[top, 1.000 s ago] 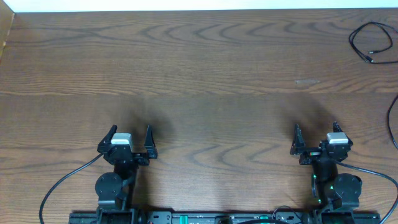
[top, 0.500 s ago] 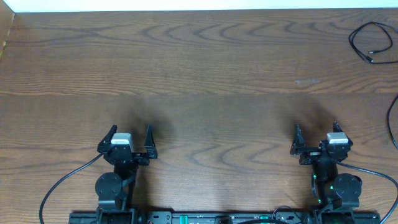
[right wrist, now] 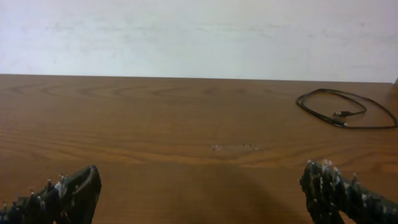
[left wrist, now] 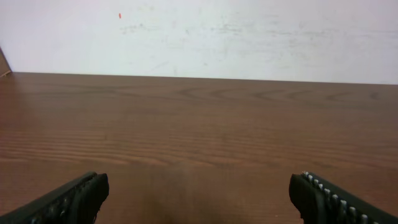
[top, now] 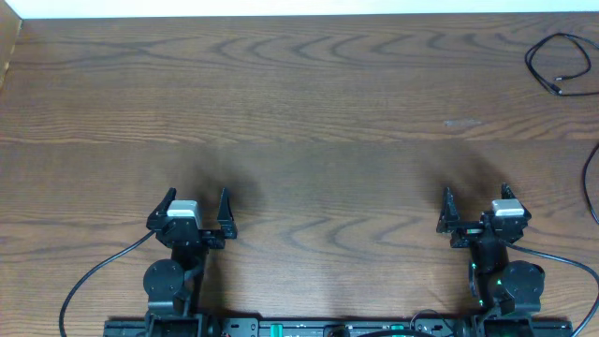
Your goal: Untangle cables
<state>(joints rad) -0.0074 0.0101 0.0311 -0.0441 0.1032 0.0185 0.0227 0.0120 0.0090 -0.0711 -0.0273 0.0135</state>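
A thin black cable (top: 531, 61) lies in a loose loop on the brown wooden table (top: 309, 122) at the far right corner, its small plug end inside the loop. In the right wrist view the same cable (right wrist: 341, 114) lies far ahead on the right. My left gripper (top: 197, 195) rests at the near left edge, open and empty, and in its own view its gripper (left wrist: 199, 186) has only bare wood between the jaws. My right gripper (top: 475, 191) rests at the near right, open and empty, well short of the cable. In its own view, the right gripper (right wrist: 202, 177) also holds nothing.
A thin dark cord (top: 588, 178) curves in at the table's right edge. A pale wall (right wrist: 199, 31) rises behind the table's far edge. A small light scuff (top: 460, 123) marks the wood ahead of the right gripper.
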